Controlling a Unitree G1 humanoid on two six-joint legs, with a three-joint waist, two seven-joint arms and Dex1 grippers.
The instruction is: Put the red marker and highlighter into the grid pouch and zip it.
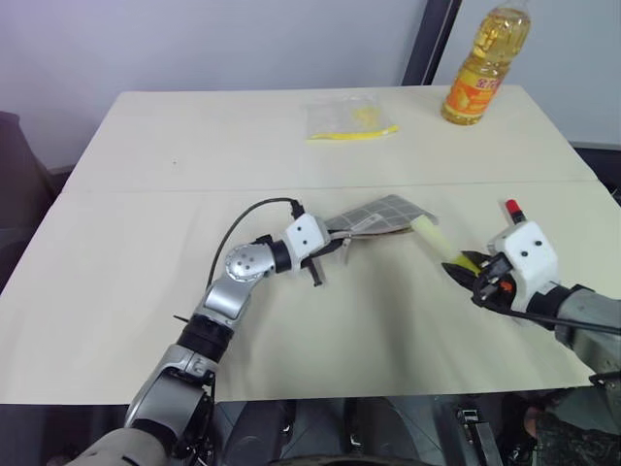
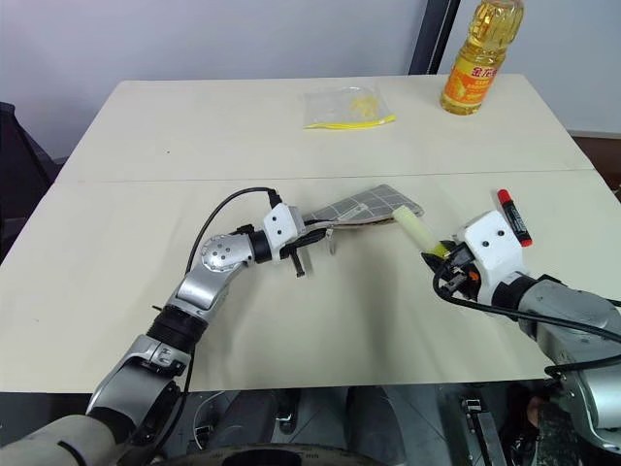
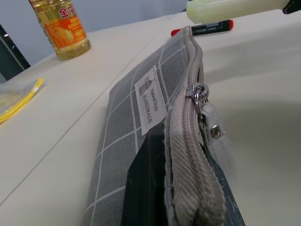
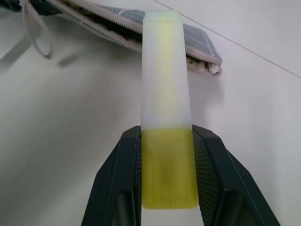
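The grid pouch (image 1: pixel 380 215) lay near the middle of the pale surface (image 1: pixel 146 291), one end lifted off it, pinched in the shut left claw (image 1: pixel 328 250); in the left wrist view its zipper edge faced up, with the metal pull (image 3: pixel 200 94) and a small white label (image 3: pixel 150 101) on the grey checked side. Just beside the pouch's far end, the highlighter (image 1: pixel 439 242) was gripped by its brighter yellow end between the two black fingers (image 4: pixel 127 174) of the right claw (image 1: pixel 473 267), its pale translucent cap pointing toward the pouch's gaping zipper mouth without touching it. The red marker (image 2: pixel 511 214) lay flat on the surface just behind the right claw, red cap away from the robot. Farther back, well apart from these, a clear plastic bag (image 1: pixel 347 116) with a yellow strip lay on the surface, and a bottle of yellow oil (image 1: pixel 481 68) stood at the far right edge.
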